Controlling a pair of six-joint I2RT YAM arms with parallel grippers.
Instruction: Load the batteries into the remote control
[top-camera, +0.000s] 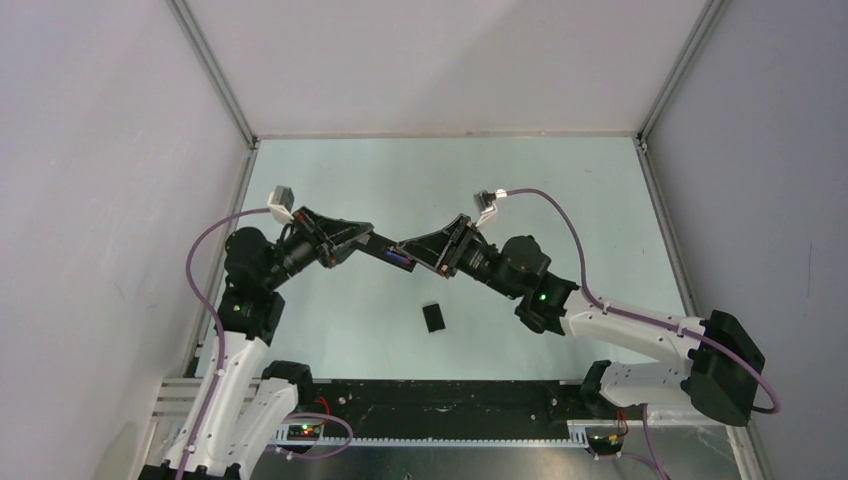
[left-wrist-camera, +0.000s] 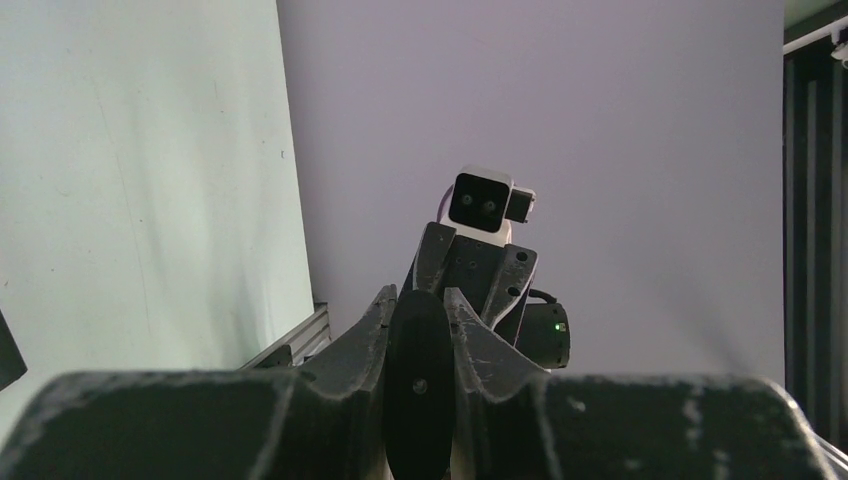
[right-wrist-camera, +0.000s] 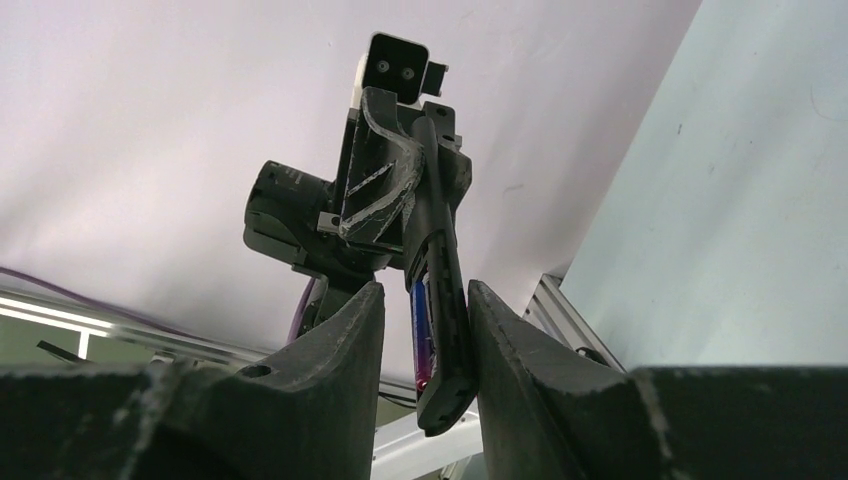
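- Seen from above, the remote control (top-camera: 385, 247) shows from its middle to its right end. Its left end is covered by the left hand (top-camera: 365, 240).
- The left wrist camera sees it edge-on, its lower part cut off by the bottom edge and its buttons out of sight.
- The blue-purple battery (right-wrist-camera: 420, 330) shows only as a narrow strip in the recess. The rest of the recess is too dark to read.
- The right wrist view cuts off the finger bases, and it is unclear whether both fingers press the remote.
- The small black plate (top-camera: 433, 317) on the bench (top-camera: 540, 200) is too small for detail.
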